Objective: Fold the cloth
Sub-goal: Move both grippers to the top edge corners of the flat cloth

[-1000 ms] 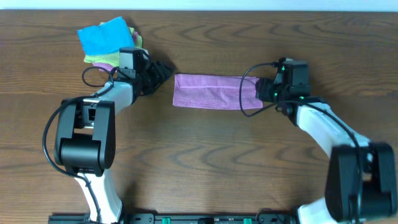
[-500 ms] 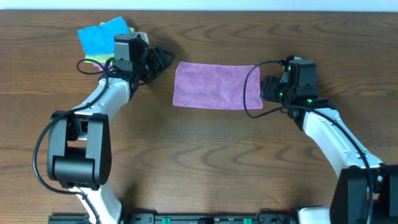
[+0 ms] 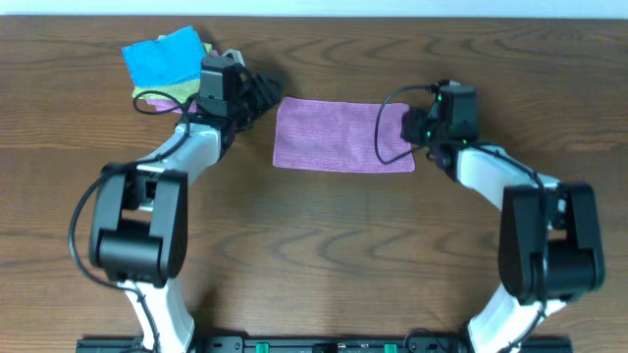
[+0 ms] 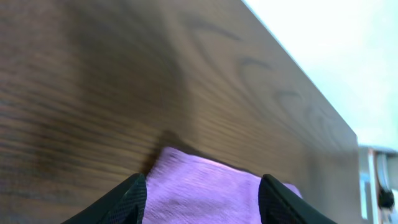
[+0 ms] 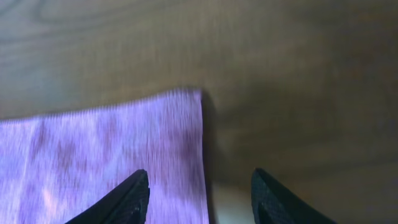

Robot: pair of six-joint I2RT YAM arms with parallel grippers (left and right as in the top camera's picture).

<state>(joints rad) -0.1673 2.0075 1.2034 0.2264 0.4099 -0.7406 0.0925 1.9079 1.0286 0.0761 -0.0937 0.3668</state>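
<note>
The lilac cloth [image 3: 334, 134] lies flat on the wooden table as a wide rectangle. My left gripper [image 3: 267, 94] is open at its far left corner. In the left wrist view the cloth [image 4: 205, 186] shows between the spread fingers [image 4: 202, 182]. My right gripper [image 3: 410, 127] is open over the cloth's right edge. In the right wrist view the cloth's far right corner [image 5: 112, 149] lies just ahead of the gap between the fingers, and the jaws [image 5: 199, 175] straddle its edge. Neither gripper holds anything.
A bright blue folded cloth [image 3: 162, 54] lies on a light green folded cloth [image 3: 169, 91] at the far left, just behind my left arm. The table's far edge [image 3: 392, 14] runs close behind the cloth. Cables loop near both wrists.
The cloth has gone from a narrow strip to a wider rectangle, its far edge now farther back. The left gripper moved back and right. The right gripper drew right, then returned left.
</note>
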